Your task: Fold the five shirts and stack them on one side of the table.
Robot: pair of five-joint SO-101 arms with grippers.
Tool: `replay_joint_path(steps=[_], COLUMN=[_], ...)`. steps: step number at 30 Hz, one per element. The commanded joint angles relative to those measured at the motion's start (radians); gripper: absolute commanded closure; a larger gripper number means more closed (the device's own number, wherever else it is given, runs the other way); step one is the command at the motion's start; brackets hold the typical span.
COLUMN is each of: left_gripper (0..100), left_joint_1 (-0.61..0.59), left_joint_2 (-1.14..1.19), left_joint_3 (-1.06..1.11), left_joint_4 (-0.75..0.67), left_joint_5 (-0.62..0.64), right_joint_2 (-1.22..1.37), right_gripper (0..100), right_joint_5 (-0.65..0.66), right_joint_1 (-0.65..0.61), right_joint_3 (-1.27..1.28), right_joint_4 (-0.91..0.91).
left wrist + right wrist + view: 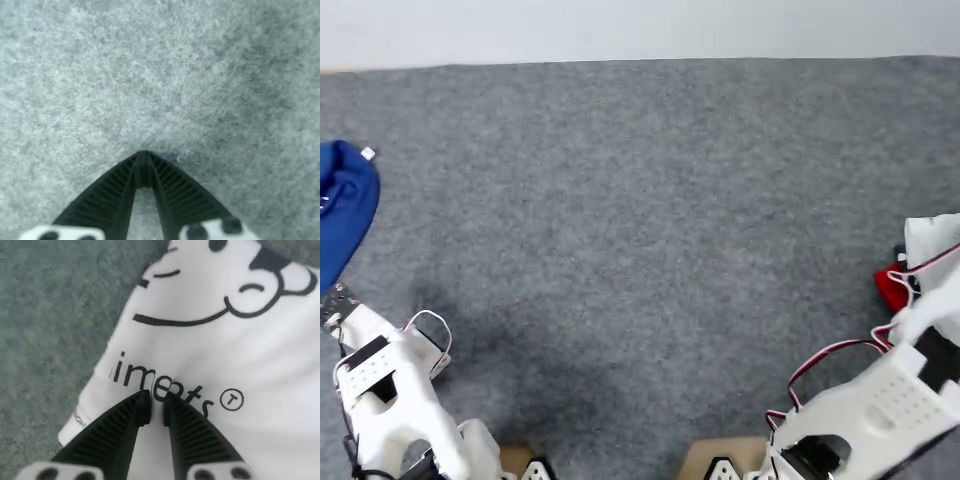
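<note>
The grey table (650, 200) holds a blue shirt (342, 205) and a black-printed white shirt (240, 355).

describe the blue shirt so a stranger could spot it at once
On the grey table, look to the high view's left edge. The blue shirt lies bunched there, the lone blue thing; the white shirt sits at the opposite edge.

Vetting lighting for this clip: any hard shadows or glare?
High view: a faint soft shadow on the grey felt near the left arm, no glare. Left wrist view: even light, slight shadow beside the left gripper. Right wrist view: white shirt bright, print not washed out.
</note>
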Motion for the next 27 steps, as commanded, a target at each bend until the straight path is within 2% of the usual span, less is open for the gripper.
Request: replay_joint_path(steps=[1,6,13,16,21,27], left_gripper=[100,100,100,100,100,100], left_joint_1=[0.0,0.0,0.0,0.0,0.0,0.0], left_joint_2=[-0.002,-0.002,-0.002,-0.002,-0.002,-0.002], left_joint_3=[0.021,0.021,0.021,0.021,0.021,0.021], left_joint_4=[0.009,0.009,0.009,0.009,0.009,0.009], left_joint_5=[0.006,0.006,0.006,0.006,0.006,0.006], right_joint_2=[-0.061,-0.061,-0.208,-0.286,-0.325,-0.214], right_gripper=[94.1,91.6,73.3,71.1,77.2,99.6], right_joint_5=[-0.009,-0.008,-0.012,-0.008,-0.006,-0.006], right_joint_1=[-0.025,-0.03,-0.062,-0.093,-0.117,-0.079], right_joint_3=[-0.055,-0.061,-0.061,-0.061,-0.055,-0.054], right_joint_4=[-0.061,-0.047,0.042,0.09,0.191,0.289])
